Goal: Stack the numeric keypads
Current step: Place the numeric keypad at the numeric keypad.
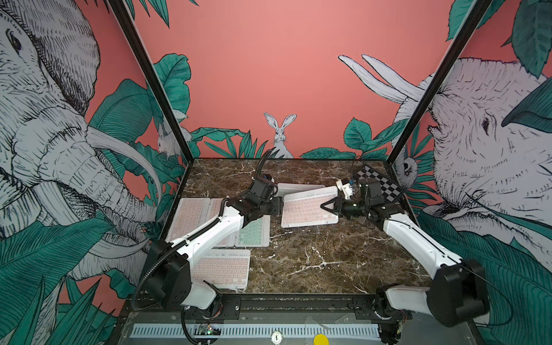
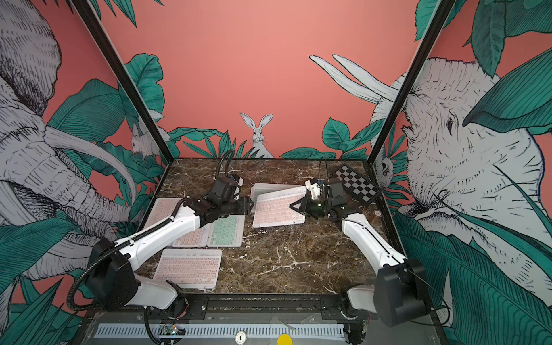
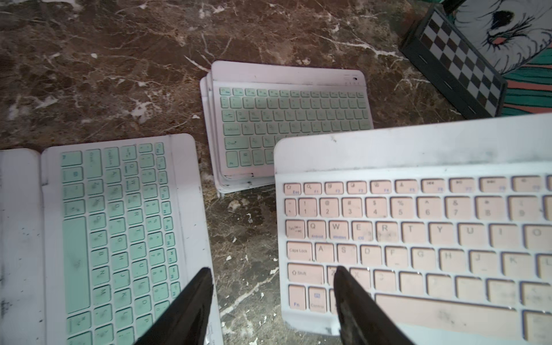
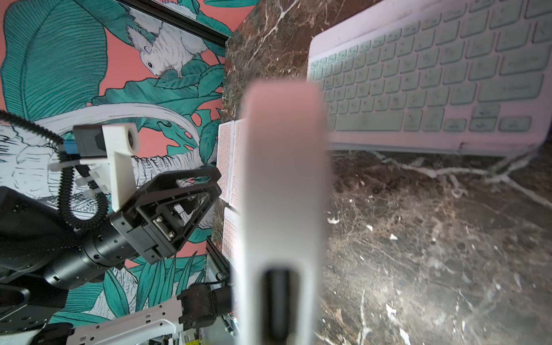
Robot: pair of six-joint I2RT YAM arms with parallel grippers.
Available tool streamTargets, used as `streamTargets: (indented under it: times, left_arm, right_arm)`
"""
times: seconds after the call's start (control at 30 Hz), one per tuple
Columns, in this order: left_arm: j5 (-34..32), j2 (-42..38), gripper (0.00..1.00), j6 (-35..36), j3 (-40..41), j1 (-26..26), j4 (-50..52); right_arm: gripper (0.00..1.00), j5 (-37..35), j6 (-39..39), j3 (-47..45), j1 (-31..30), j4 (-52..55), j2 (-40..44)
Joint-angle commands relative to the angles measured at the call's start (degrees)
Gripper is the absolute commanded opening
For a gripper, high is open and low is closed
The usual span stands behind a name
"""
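One held pink keypad [image 1: 307, 209], tilted over the near edge of the mint-topped stack [image 3: 286, 116].
Your right gripper [image 1: 323, 206] clamps its edge; left gripper [image 3: 273, 273] at the opposite edge, jaws well open, empty. Stack: at least three layers. Left-arm side of the stack, four singles flat: outer pink keypad [image 2: 163, 209], middle pink keypad [image 2: 191, 237], mint keypad [image 2: 226, 230], front pink keypad [image 2: 188, 268]. One checkered board [image 1: 379, 182] beyond the stack.

pink-keyed keypad [image 1: 309, 209] raised aslant, overlapping a mint-topped stack [image 3: 292, 119]; others [image 1: 221, 268] lie flat.
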State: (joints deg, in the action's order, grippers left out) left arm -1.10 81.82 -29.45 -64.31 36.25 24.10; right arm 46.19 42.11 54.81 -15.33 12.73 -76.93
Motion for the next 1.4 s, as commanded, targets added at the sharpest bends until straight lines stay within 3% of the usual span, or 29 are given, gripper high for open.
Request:
streamTargets:
  times: [0.0,0.33,0.5,1.37]
  left_arm:
    - [0.45,-1.68,0.67,-0.61,-2.57,-2.08,3.27]
    - [0.75,2.08,0.67,1.07,-7.57,-6.66,5.72]
    - [0.48,3.21,0.67,1.09,-7.85,-6.98,6.04]
    - [1.63,8.39,0.66,1.59,-9.90,-7.15,7.69]
  right_arm:
    - [0.00,4.85,-1.05,5.83,0.85,-6.03,-5.30]
    - [0.00,8.74,-2.58,22.81,2.74,-8.65,-25.26]
    - [0.00,12.58,0.57,27.46,3.76,-13.22,-32.79]
    - [0.00,21.78,2.32,32.64,6.85,-15.86,-45.32]
